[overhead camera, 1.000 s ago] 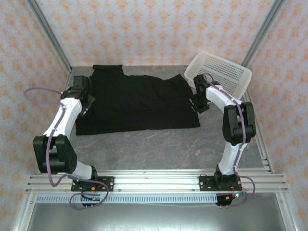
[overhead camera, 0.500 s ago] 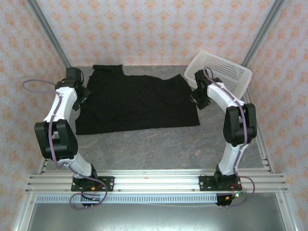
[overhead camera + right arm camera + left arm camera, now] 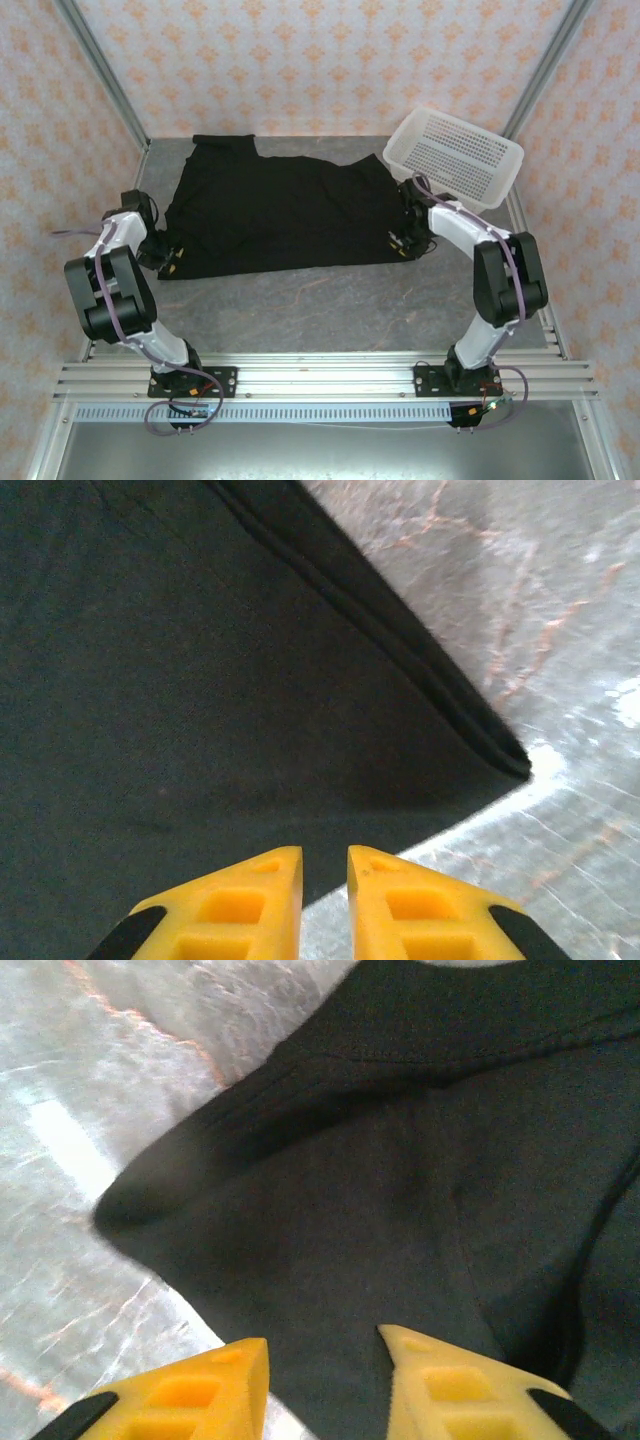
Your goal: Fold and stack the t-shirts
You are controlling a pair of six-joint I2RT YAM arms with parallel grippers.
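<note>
Showing both arms reaching onto the grey table (image 3: 320,300). Left gripper (image 3: 165,262) sits low at the near-left corner of the shirt (image 3: 280,215); in its wrist view the yellow fingers (image 3: 190,1390) stand apart, with the cloth's edge running into the gap. Right gripper (image 3: 398,243) sits at the near-right corner, its fingers (image 3: 420,910) a narrow slit apart with the tips at the hem. The black shirt lies spread flat across mid-table. A white basket (image 3: 455,155) stands just beside its far-right corner.
</note>
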